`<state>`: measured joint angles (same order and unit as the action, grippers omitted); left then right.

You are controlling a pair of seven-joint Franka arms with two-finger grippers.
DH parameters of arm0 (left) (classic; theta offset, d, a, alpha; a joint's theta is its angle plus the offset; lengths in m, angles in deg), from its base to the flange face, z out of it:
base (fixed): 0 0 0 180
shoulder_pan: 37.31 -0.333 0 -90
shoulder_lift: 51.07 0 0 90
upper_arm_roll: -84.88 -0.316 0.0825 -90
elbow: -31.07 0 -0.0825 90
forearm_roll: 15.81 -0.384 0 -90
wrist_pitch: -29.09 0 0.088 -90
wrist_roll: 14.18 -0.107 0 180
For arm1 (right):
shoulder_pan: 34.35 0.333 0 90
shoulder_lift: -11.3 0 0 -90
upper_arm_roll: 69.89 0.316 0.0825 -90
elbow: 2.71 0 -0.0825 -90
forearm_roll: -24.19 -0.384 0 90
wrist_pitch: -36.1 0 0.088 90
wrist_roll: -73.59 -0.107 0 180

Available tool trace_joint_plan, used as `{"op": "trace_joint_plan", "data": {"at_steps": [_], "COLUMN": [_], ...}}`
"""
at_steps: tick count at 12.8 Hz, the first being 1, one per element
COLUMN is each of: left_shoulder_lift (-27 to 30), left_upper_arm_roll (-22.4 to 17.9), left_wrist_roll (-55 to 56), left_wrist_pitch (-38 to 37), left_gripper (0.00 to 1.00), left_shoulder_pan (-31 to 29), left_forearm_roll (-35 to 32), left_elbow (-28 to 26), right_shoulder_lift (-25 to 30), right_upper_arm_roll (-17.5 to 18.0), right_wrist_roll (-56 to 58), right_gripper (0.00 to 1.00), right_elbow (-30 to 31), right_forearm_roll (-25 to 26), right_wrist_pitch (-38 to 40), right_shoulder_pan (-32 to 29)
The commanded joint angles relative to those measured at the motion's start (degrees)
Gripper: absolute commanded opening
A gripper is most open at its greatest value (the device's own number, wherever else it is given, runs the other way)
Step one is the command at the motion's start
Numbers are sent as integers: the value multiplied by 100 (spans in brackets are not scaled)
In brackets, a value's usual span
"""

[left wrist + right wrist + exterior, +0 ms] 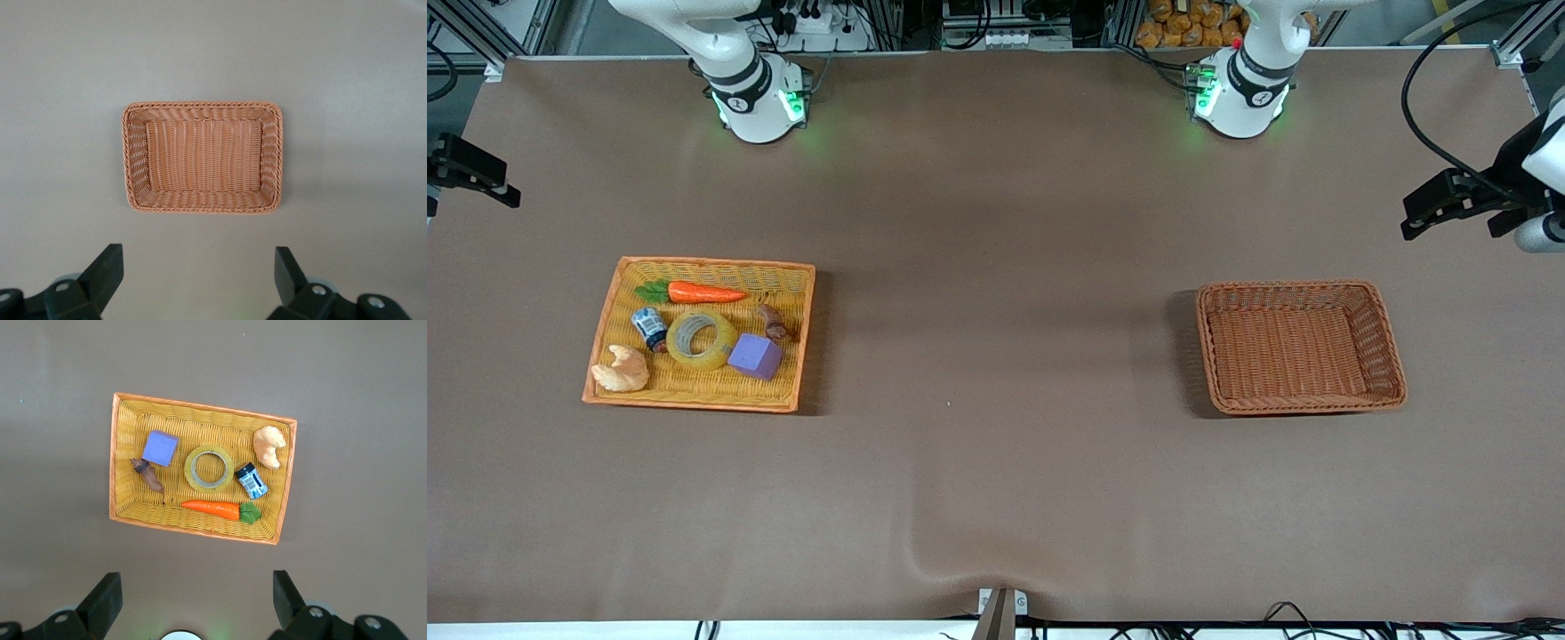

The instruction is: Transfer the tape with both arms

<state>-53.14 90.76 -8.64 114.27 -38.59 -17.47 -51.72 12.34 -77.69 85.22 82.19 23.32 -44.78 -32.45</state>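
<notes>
The tape (701, 339) lies in the yellow tray (605, 311), well below the released right end effector (193, 603).

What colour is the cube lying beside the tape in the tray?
Purple cube, clearest in the right wrist view, next to the tape.

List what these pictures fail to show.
Front view: the right arm and left arm are cut off by the top edge above their bases.
Wrist views: the left gripper and right gripper show only open fingers; the bottom edge cuts the rest.
Right wrist view: the can has a label too small to read.
The small brown thing beside the cube is too small to identify.
</notes>
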Motion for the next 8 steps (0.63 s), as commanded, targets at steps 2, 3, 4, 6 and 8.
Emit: {"op": "trace_joint_plan", "data": {"at_steps": [2,3,4,6,8], "left_shoulder_lift": [75,66,75,66,75], "left_upper_arm_roll": [27,27,18,18,0], "left_wrist_roll": [-79,-79,-96,-61,-17], "left_wrist_pitch": [-273,-274,-274,-274,-274], "left_gripper": [100,100,100,100,100], "left_shoulder_pan": [-154,-154,-154,-154,-206], "left_forearm_roll": [16,16,16,103,244], "left_elbow": [61,70,70,62,44], "right_shoulder_lift": [-34,-26,-25,-25,-34], "right_upper_arm_roll": [103,103,112,103,103], "right_wrist_roll": [41,41,41,49,49], "right_gripper": [100,100,100,100,100], "right_elbow": [-132,-132,-140,-158,-141], "right_forearm_roll": [-44,-44,-53,-44,-53], "right_wrist_pitch": [108,82,73,73,29], "right_shoulder_pan": [-50,-49,-49,-58,-58]}}
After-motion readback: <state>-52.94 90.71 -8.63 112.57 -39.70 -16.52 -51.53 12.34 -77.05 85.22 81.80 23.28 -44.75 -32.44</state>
